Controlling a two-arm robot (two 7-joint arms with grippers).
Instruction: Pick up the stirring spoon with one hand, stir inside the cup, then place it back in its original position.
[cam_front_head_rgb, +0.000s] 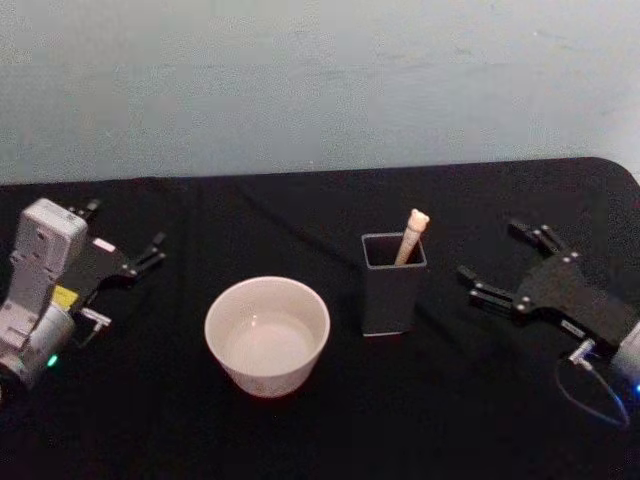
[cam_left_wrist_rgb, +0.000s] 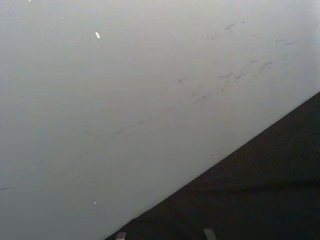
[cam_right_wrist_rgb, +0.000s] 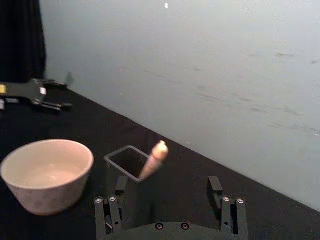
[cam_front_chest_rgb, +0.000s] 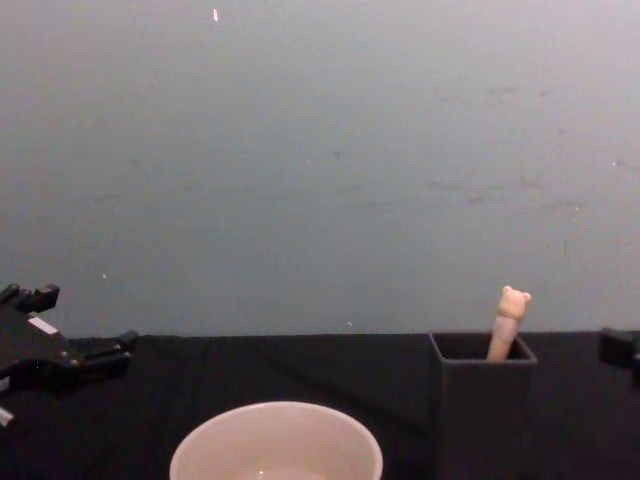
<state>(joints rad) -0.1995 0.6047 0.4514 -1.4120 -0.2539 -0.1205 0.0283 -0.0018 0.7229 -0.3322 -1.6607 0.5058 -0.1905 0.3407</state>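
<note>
Cream-white round cup (cam_front_head_rgb: 262, 380) sat unstirred; beige bear-topped stirring spoon (cam_front_head_rgb: 412, 235) stood untouched in dark grey square box (cam_front_head_rgb: 388, 298). Left gripper (cam_front_head_rgb: 128, 222) lay idle and right gripper (cam_front_head_rgb: 487, 249) moved toward the spoon, fingers released.

A pale grey-blue wall (cam_left_wrist_rgb: 125, 100) is showing faint scuff marks (cam_left_wrist_rgb: 220, 87) and small white specks (cam_left_wrist_rgb: 97, 35). A black table surface (cam_left_wrist_rgb: 260, 195) is meeting it along a slanting line.

Dim, even light from above, without hard shadows or glare.
Pale wall (cam_front_chest_rgb: 320, 150) lit flat and soft, slightly brighter toward the top; black tabletop (cam_front_head_rgb: 480, 400) swallowing detail, darkest along its near edge. Mild sheen inside the cup (cam_front_head_rgb: 267, 340), outer wall shaded toward the base.
</note>
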